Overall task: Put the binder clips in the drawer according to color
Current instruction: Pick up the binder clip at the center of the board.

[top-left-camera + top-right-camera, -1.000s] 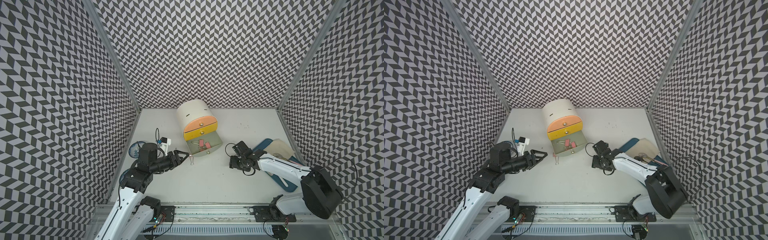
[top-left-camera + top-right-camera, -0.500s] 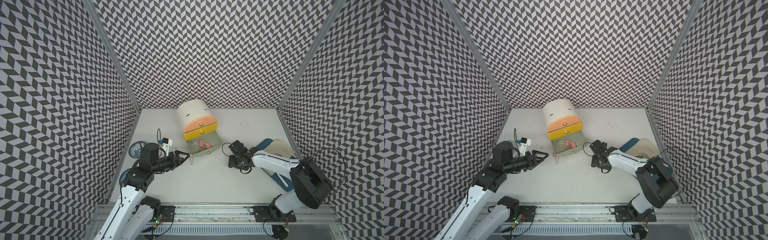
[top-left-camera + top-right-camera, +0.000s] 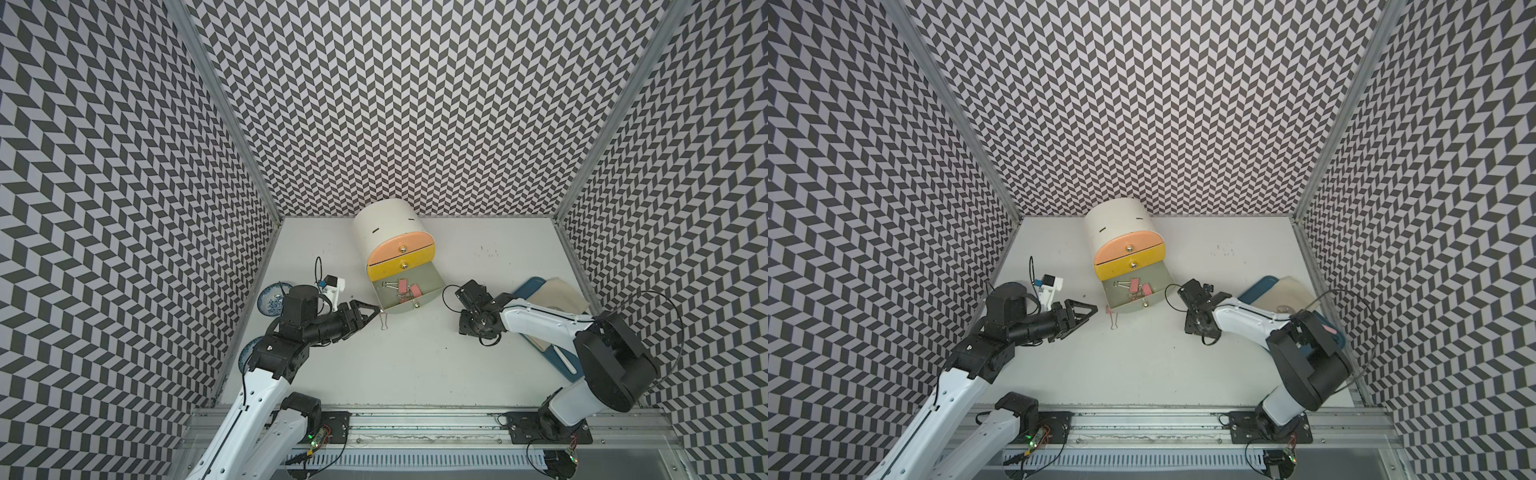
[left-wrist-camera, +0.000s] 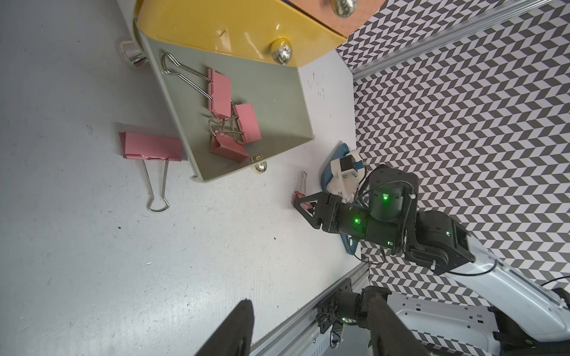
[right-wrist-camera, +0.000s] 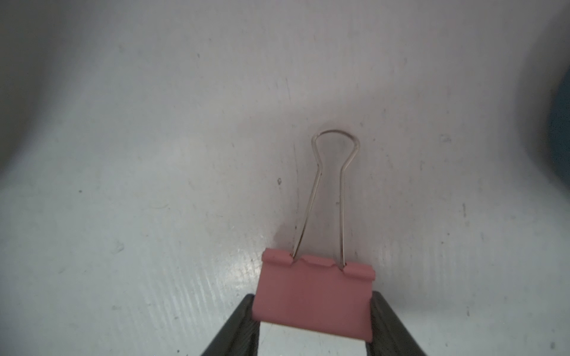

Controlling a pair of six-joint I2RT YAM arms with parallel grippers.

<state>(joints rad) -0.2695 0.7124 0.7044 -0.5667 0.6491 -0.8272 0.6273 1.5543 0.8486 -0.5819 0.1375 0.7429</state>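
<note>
1. Clips with pink bodies (image 4: 220, 95), three of them, lie tangled in the bottom drawer (image 4: 277, 92), a grey-green tray pulled out of the cream drawer cabinet (image 3: 386, 224); the orange drawer (image 3: 399, 251) and the yellow drawer (image 3: 399, 270) above it are pushed in
2. Loose pink clip (image 4: 152, 149) lies flat on the worktop (image 3: 415, 365), its body just beside the open drawer's side wall and its wire handle pointing away from the cabinet
3. Right gripper (image 5: 312, 305) points down at the worktop on the other side of the drawer. Its fingers (image 5: 243, 323) press against the two ends of the held pink clip (image 5: 314, 286), so it is clamped on that clip, whose silver handle rests on the worktop
4. Left gripper (image 3: 374, 311) hovers high, aimed at the drawer's near corner, with its tip near the loose pink clip; its jaws stand apart with nothing between them
5. Blue tray (image 3: 532, 286) with a beige cloth (image 3: 561, 291) on it sits behind the right arm, and a blue-patterned bowl (image 3: 270, 297) sits by the left wall
</note>
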